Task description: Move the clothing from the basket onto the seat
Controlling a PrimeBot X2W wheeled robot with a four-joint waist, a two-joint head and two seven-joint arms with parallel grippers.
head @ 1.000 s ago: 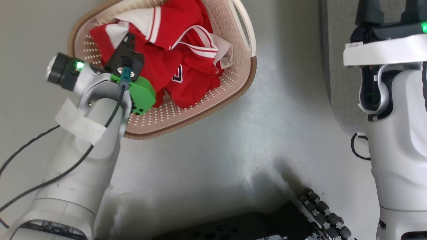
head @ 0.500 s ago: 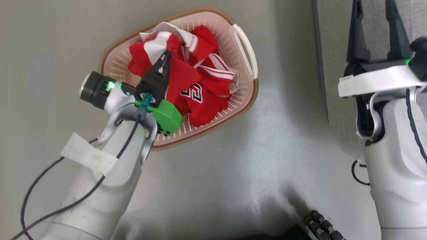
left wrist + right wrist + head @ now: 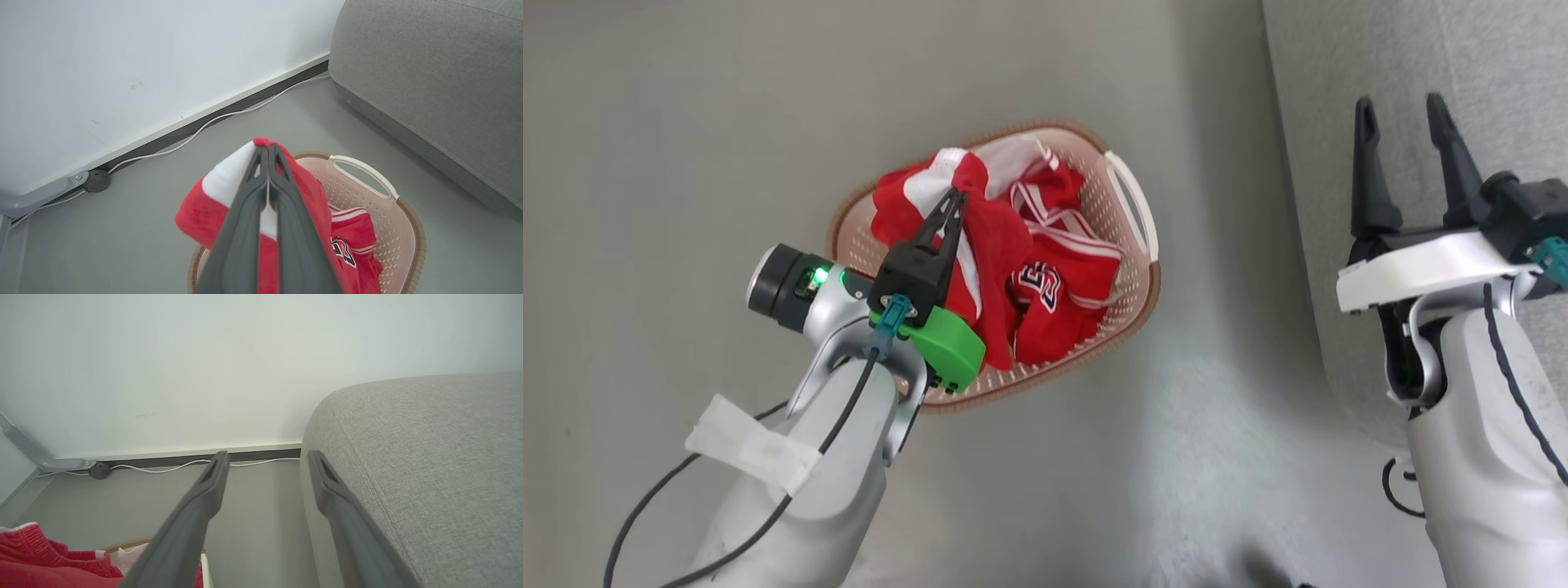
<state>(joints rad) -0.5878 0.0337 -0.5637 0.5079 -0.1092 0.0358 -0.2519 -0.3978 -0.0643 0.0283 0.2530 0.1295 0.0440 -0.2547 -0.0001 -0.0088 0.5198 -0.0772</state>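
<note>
The cream perforated basket (image 3: 1131, 245) with its brown rim sits on the grey floor, holding red clothing (image 3: 1062, 302) with navy-and-white lettering. My left gripper (image 3: 956, 196) is shut on a red and white garment (image 3: 222, 192), lifted above the basket (image 3: 392, 212) with its lower part still hanging into it. My right gripper (image 3: 1401, 114) is open with nothing between its fingers, held over the near edge of the grey sofa (image 3: 1437, 49). The sofa (image 3: 429, 457) rises at the right of the right wrist view, with red fabric (image 3: 36, 559) at the lower left.
A white wall with a dark skirting (image 3: 212, 122) runs behind the basket, with a white cable (image 3: 163, 467) along it and a grey metal bracket (image 3: 45, 192) at the left. Bare grey floor (image 3: 727, 122) surrounds the basket.
The head camera has risen, so the basket looks smaller and lower in view. My left gripper has lifted a red and white garment up out of the pile. My right gripper's fingers have come into view.
</note>
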